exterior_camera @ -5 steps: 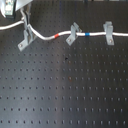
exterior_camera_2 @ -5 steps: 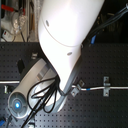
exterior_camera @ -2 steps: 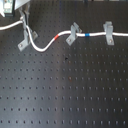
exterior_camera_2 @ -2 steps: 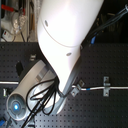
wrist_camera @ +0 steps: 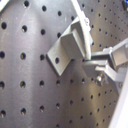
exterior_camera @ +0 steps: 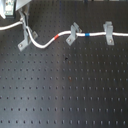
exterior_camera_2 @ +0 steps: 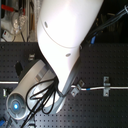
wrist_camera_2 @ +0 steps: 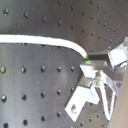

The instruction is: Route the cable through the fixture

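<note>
In the first exterior view, going from its left: the hand point(exterior_camera: 23, 19) hangs over the fixture point(exterior_camera: 23, 41) at the worktop's point(exterior_camera: 65, 95) far left — whether its jaws clasp anything I cannot tell. The cable point(exterior_camera: 42, 43) dips beside the fixture, then runs through the slanted clip point(exterior_camera: 72, 34) — red band before it, blue after — and on through the squarish clip point(exterior_camera: 108, 33).

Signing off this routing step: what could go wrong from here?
In the first wrist view the pincer sits close to the fixture; it may strike a prong. In the first exterior view the cable curves slackly toward the slanted clip; a tug might unseat it there.
</note>
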Available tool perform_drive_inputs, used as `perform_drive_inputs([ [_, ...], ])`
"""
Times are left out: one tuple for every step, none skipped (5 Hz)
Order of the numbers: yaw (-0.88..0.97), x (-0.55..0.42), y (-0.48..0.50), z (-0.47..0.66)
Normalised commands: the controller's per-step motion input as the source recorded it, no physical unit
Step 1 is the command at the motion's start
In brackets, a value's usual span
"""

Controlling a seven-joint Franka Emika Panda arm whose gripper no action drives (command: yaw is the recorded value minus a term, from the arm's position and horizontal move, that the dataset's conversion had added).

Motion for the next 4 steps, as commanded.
perform_drive_inputs([
  [0.0,-0.067,0.274,0.08],
  [0.0,-0.06,0.278,0.22],
  [0.0,-0.012,0.242,0.3],
  [-0.07,0.093,0.151,0.21],
])
